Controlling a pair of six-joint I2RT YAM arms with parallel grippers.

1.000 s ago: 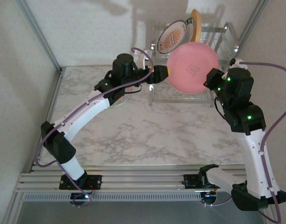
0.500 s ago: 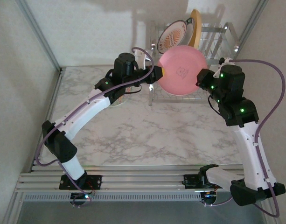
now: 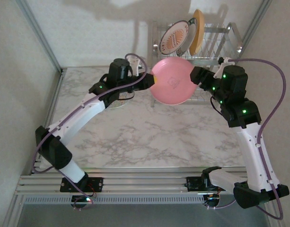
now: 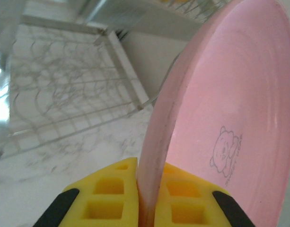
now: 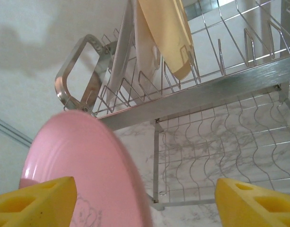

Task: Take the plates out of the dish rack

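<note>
Pink round plate (image 3: 173,87), held on edge in front of the chrome wire dish rack (image 3: 215,38), is clamped at its rim by the left gripper (image 3: 154,80). The right gripper (image 3: 197,75) stands spread wide, grasping nothing.

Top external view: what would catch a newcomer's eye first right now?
The pink plate hangs tilted in mid-air between the two arms, before the dish rack. The left gripper is shut on its rim; the right gripper stands open at its other side. Behind, a sunburst plate and a yellow-orange plate stand in the rack's upper shelf.

Left claw (image 4: 145,198) clamped, right claw (image 5: 147,201) spread.
</note>
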